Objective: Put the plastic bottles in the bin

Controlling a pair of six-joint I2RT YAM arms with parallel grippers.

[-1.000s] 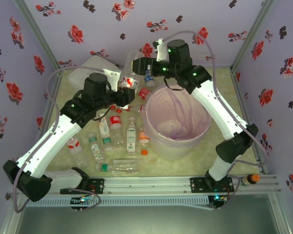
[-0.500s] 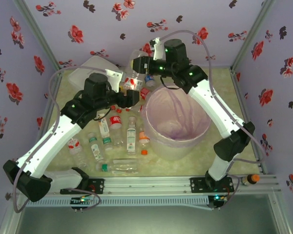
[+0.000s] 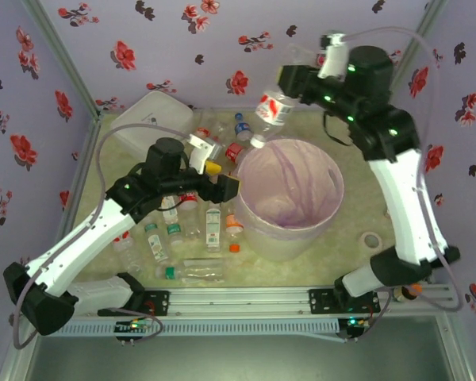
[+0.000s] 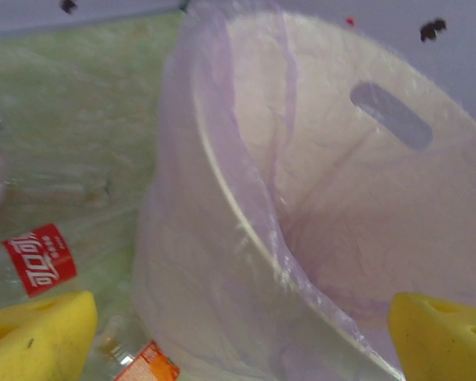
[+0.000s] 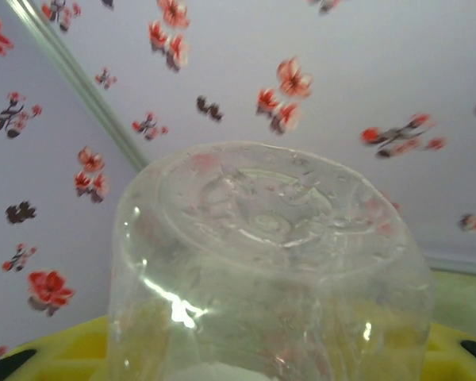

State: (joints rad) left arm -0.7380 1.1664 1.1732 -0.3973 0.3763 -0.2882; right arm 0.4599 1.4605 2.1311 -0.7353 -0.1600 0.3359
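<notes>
right tool [image 3: 289,81]: we see it clamped on the base of a red-labelled bottle [image 3: 270,109], cap down, high above the far rim of the bin [image 3: 289,238] | left tool [image 3: 220,178]: we see it spread wide and empty, just beside the bin's left rim | other bottles [image 3: 213,226]: lying on the bench [image 3: 345,143], left of the bin

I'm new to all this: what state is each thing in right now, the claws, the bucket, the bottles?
Left gripper: open, empty, beside the bin rim.
Right gripper: shut on the red-label bottle.
Red-label bottle: held raised above the bin's far rim, cap end tilted down.
Bin: upright, bag-lined, no bottles seen inside.
Other bottles: lying loose on the table left of the bin.
</notes>
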